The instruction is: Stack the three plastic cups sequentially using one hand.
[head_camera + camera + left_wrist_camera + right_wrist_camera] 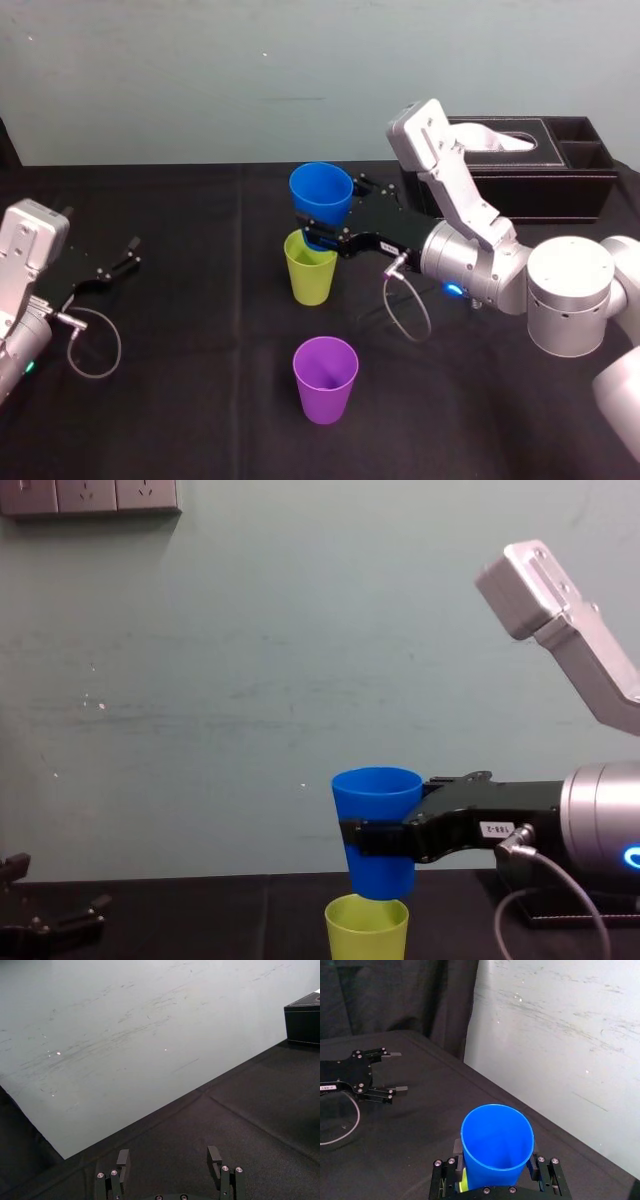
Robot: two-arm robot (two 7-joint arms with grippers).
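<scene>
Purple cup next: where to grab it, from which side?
Probably the side wall at mid-height, coming level from the right: the purple cup stands upright, mouth up, apart from the yellow-green cup. The right gripper holds the blue cup that way; the left gripper rests open, far left.

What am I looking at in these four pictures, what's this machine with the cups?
A two-armed robot, seen from cameras on its head, chest and each wrist. On the black-clothed table stand an upright yellow-green plastic cup, a purple plastic cup nearer the robot, and a black tissue box at the back. The right gripper has its fingers shut on a blue plastic cup, holding it directly over the yellow-green one. The left gripper rests open at the table's left side.
</scene>
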